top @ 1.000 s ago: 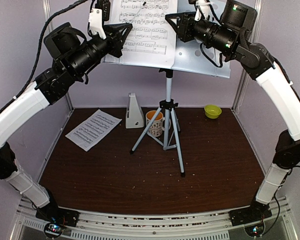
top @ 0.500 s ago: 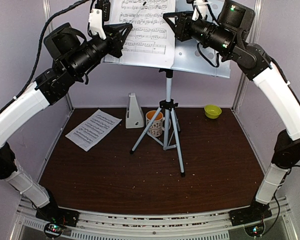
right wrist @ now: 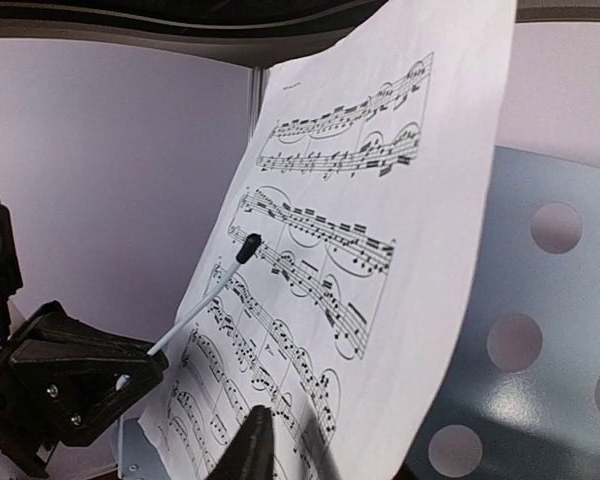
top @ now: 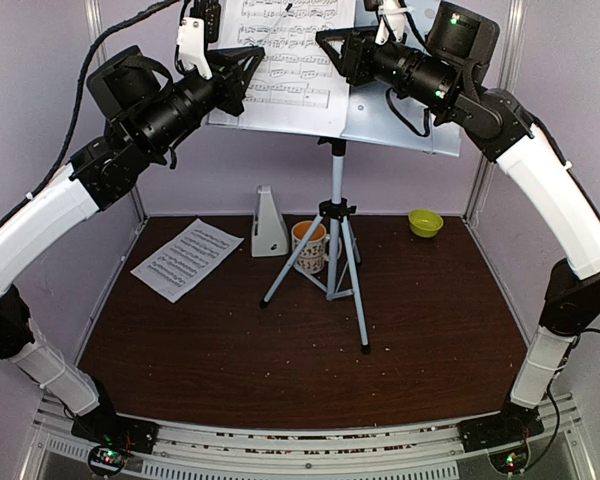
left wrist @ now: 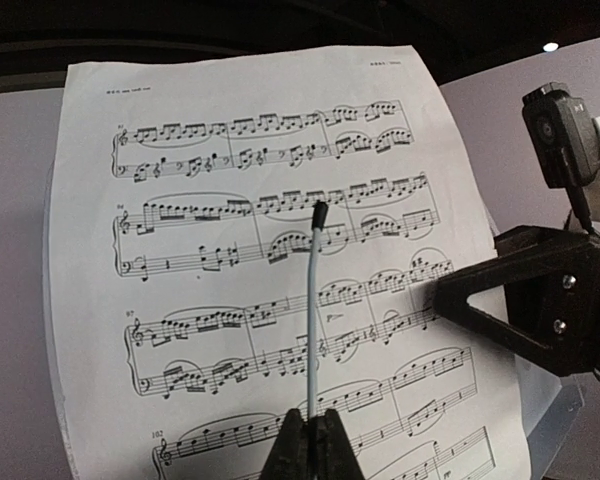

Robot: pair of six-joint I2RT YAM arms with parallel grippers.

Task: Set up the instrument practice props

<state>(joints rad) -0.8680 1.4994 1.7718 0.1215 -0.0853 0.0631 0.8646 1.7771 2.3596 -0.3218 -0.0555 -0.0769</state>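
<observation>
Sheet-music page (left wrist: 230, 260) stands upright on the music stand (right wrist: 555, 300), against its pale perforated desk, high above the counter. Both arms reach up to it. The left gripper (left wrist: 310, 435) has its fingers (left wrist: 292, 452) pressed together partway up a thin white page-holder wire (left wrist: 313, 310). The wire rises from between them, and its black tip lies against the front of the page, about the middle of the printed staves. The right gripper (left wrist: 448, 300) comes in at the page's right edge, with one black triangular finger (left wrist: 520, 315) laid on the printed face. Its other finger is hidden by the paper, so I cannot tell whether it nips the sheet or merely touches it.

Below, the stand's grey tripod (top: 332, 265) is planted toward the far edge of the dark wooden counter (top: 280, 350), about midway along it. A patterned mug (top: 308, 246) with an orange inside sits among the tripod's legs. The white pyramid metronome (top: 268, 228) stands upright just to the mug's left. The second sheet-music page (top: 185, 258) lies flat and askew near the left edge, in the far half. A small green bowl (top: 425, 222) sits in the far right corner.
</observation>
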